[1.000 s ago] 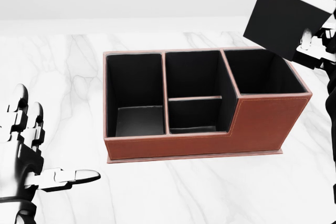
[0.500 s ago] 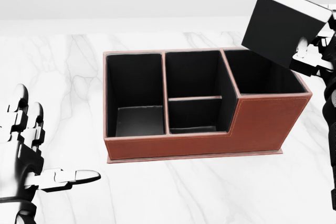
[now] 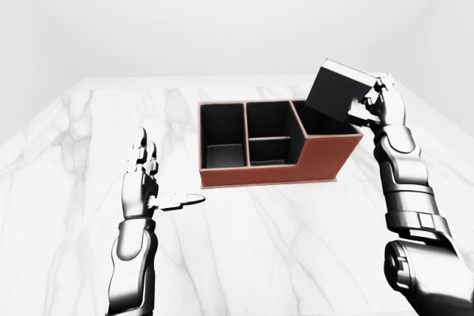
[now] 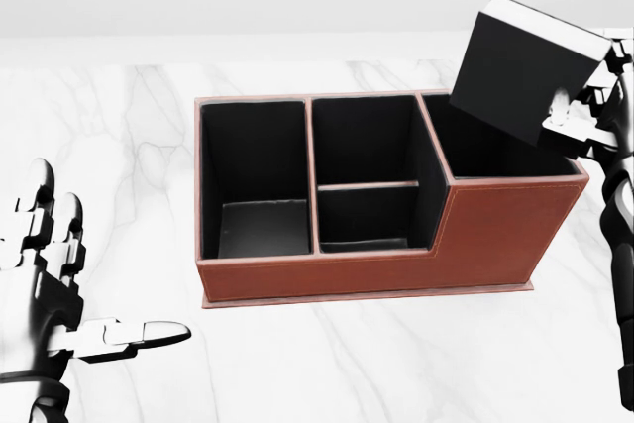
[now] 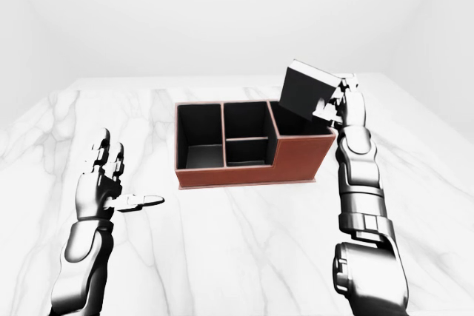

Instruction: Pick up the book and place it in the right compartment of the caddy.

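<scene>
A black book (image 4: 520, 71) with white page edges hangs tilted over the right compartment (image 4: 495, 146) of the brown leather caddy (image 4: 495, 235). Its lower corner dips just inside that compartment's rim. My right hand (image 4: 584, 111) is shut on the book's right edge, at the right border of the head view. The caddy has black-lined compartments: a left one (image 4: 253, 175), two small middle ones, and the taller right one. My left hand (image 4: 59, 294) stands open at the lower left, far from the caddy, holding nothing.
The caddy sits on a white marble table (image 3: 244, 242) that stretches wide on all sides. A pale wall stands beyond the table's top edge. Nothing else lies on the marble.
The right hand has carried the book down and to the left, so its lower corner now overlaps the right compartment's opening. The left hand has not moved.
</scene>
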### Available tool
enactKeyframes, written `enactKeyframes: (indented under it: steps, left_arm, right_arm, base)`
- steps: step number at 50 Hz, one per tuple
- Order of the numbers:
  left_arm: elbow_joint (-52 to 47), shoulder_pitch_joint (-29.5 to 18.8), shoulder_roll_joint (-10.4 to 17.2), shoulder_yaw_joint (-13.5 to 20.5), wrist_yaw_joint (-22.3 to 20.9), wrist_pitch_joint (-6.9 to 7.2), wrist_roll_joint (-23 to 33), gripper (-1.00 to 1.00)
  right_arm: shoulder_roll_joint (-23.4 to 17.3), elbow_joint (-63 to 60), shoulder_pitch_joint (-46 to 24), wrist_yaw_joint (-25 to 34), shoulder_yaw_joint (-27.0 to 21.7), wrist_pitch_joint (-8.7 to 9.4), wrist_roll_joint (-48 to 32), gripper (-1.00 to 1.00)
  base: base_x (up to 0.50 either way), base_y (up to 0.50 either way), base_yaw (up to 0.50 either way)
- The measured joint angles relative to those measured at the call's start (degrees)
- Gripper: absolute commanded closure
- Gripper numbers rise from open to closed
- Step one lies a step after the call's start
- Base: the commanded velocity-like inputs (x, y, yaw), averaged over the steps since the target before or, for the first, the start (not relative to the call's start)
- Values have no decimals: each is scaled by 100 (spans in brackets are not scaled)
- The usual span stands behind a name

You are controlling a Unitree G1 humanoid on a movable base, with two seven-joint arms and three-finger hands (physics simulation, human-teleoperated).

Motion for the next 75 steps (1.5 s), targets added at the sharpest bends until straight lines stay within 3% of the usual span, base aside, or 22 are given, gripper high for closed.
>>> enactKeyframes:
  steps: [75]
  left_arm:
    - [-7,16,-2,1,-22,-13,2,-100]
  right_arm:
    - [103,821,-34,1,127,0,-177,100]
  base:
    - [0,0,0]
